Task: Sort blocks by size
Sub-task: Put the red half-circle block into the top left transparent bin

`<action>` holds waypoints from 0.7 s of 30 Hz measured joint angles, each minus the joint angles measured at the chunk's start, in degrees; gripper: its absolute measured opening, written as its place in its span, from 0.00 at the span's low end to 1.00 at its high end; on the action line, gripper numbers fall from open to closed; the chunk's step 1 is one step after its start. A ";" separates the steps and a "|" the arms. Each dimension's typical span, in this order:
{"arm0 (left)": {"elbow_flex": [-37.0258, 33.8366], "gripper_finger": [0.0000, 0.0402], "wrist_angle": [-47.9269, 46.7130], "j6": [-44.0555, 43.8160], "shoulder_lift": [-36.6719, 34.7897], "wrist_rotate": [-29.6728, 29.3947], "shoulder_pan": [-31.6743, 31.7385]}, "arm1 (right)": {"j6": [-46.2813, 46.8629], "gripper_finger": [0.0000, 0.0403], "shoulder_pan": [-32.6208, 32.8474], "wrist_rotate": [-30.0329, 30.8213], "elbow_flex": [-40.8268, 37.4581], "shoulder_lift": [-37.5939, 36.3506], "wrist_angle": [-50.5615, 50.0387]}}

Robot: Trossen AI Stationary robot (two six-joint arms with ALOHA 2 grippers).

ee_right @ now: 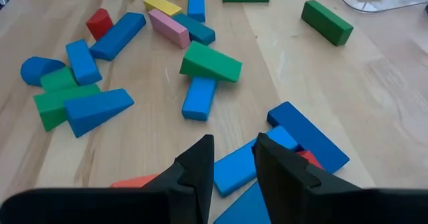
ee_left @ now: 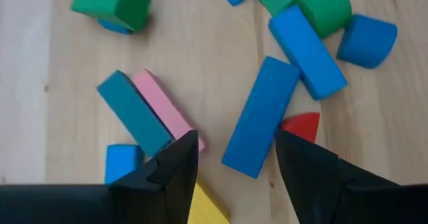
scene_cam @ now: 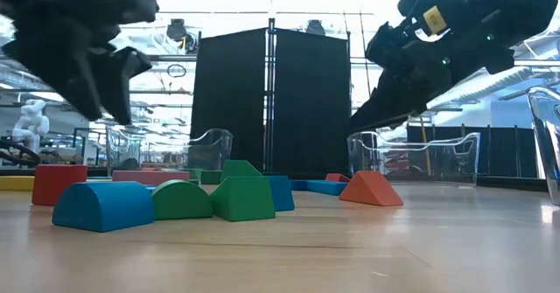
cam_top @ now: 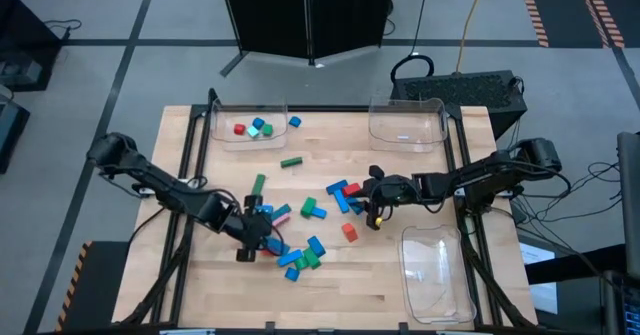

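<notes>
Left tool [cam_top: 252,237] low over the blocks [cam_top: 300,230] scattered mid-table [cam_top: 200,275], fingers apart with nothing between them; in the left wrist view straddling the end of a long blue bar [ee_left: 261,117], a pink bar [ee_left: 167,109] and teal bar [ee_left: 134,114] just beside, a red piece [ee_left: 301,125] half hidden behind the blue bar, a yellow piece [ee_left: 204,207] cut off at the frame edge. A few small blocks in the far-left clear tray [cam_top: 225,135]. Right tool [cam_top: 375,197] above the blue and red cluster, fingers narrowly apart, empty; blue blocks [ee_right: 304,134] partly hidden beneath. Green wedge [ee_right: 210,62] resting on a blue block [ee_right: 199,97].
</notes>
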 joint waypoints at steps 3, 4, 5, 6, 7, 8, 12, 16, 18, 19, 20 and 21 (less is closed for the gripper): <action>-1.13 0.50 1.04 0.03 0.00 0.22 -1.18 | -1.03 0.25 0.00 -0.31 0.00 0.00 0.15; -1.56 0.50 2.07 0.09 0.00 0.34 -1.57 | -1.32 0.25 0.00 -1.18 0.00 0.00 0.46; -1.90 0.50 2.94 0.36 0.00 0.63 -1.92 | -1.55 0.25 0.00 -1.75 0.00 0.00 0.81; -2.21 0.50 3.79 0.84 0.00 0.95 -2.26 | -1.85 0.25 0.00 -2.71 0.00 0.00 1.11; -2.39 0.50 4.53 1.65 0.00 1.34 -2.58 | -1.90 0.25 0.13 -3.43 0.00 0.00 1.80; -2.39 0.50 5.06 1.75 0.14 1.47 -3.03 | -1.91 0.25 0.33 -4.60 0.00 0.00 2.64; -2.41 0.50 6.94 2.04 0.81 1.76 -4.33 | -1.38 0.25 2.17 -5.49 0.75 0.00 6.04; -2.42 0.50 8.95 3.10 1.94 2.40 -5.12 | -3.18 0.25 4.48 -5.22 3.78 0.94 5.10; -2.43 0.50 10.34 4.72 2.67 3.18 -5.42 | -5.01 0.25 5.87 -5.45 5.74 2.59 4.33; -2.42 0.50 10.98 5.39 3.15 3.53 -5.53 | -5.80 0.25 6.45 -5.51 6.92 3.82 3.61; -2.42 0.50 11.08 6.16 3.59 3.71 -5.69 | -6.58 0.25 6.89 -5.64 8.29 5.18 3.42; -2.43 0.50 11.18 6.39 3.98 3.85 -5.77 | -7.09 0.25 7.21 -5.66 9.48 6.44 3.25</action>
